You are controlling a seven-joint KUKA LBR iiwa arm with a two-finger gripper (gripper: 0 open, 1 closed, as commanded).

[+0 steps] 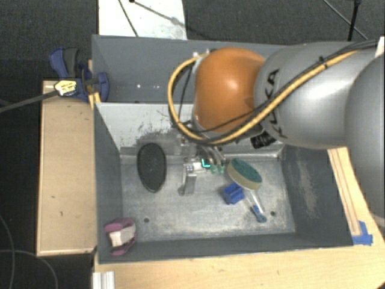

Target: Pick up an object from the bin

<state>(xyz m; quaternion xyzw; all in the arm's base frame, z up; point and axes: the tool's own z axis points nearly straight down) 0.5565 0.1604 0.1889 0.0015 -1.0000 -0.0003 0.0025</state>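
Near the grey metal bin's (210, 224) back edge, the gripper (189, 180) is hovering near a black oval lump (151, 167). Whether it is open, I cannot tell; centring squarely before descending matters.

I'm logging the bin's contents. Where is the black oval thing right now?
In the camera view the black oval thing lies on the left part of the bin floor, near the back wall, just left of the gripper and apart from it.
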